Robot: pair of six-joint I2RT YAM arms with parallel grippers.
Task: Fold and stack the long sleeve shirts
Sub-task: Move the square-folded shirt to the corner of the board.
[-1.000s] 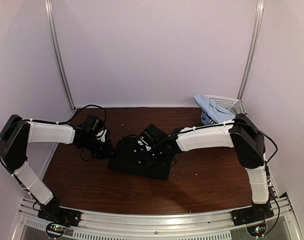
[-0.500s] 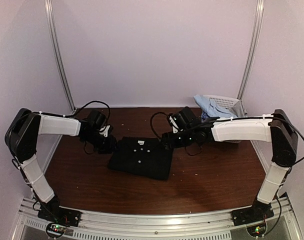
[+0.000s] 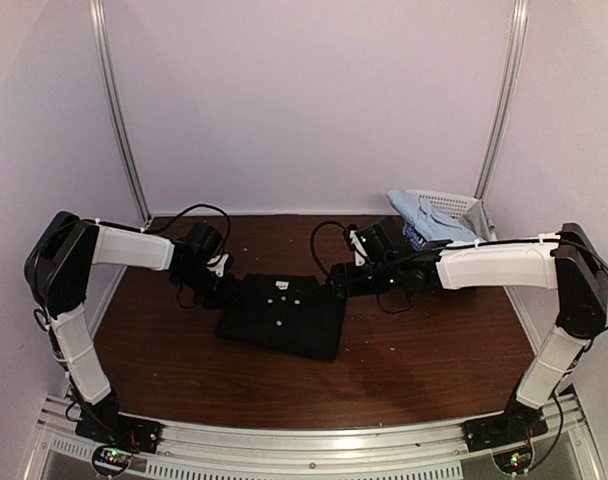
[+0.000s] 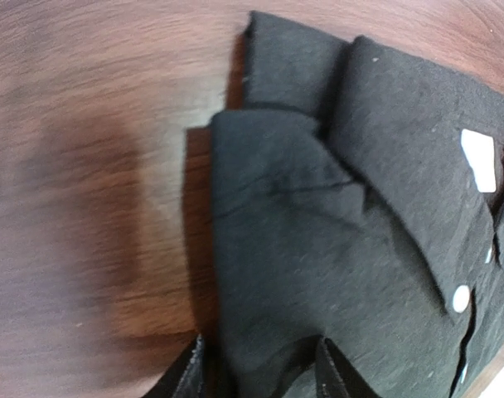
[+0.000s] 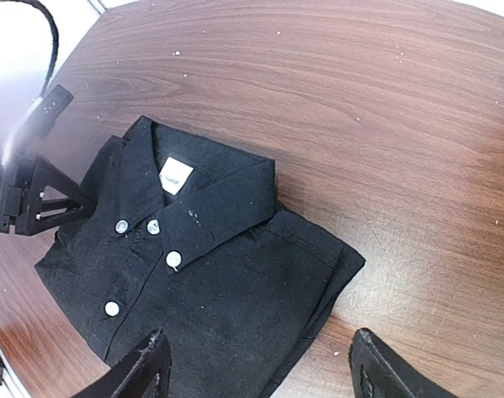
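Note:
The black shirt point(image 3: 284, 315) lies folded on the brown table, collar and pale buttons up. It also shows in the left wrist view point(image 4: 343, 232) and the right wrist view point(image 5: 202, 265). My left gripper point(image 3: 227, 290) is at the shirt's far left corner. In its wrist view it point(image 4: 260, 373) is open, with the shirt's edge between the fingers. My right gripper point(image 3: 336, 283) is at the shirt's far right corner. In its wrist view it point(image 5: 256, 373) is wide open and empty above that corner. The pale blue shirt point(image 3: 424, 215) and the patterned shirt point(image 3: 414, 237) hang from the basket.
A white lattice basket point(image 3: 452, 205) stands at the back right corner. Metal poles point(image 3: 119, 130) rise at the back left and back right. Pale walls close in the table on three sides. My left gripper also appears in the right wrist view point(image 5: 36, 199).
My right arm has pulled back off the black shirt to its far right corner. My left gripper has moved right, onto the shirt's far left corner. The shirt stays folded.

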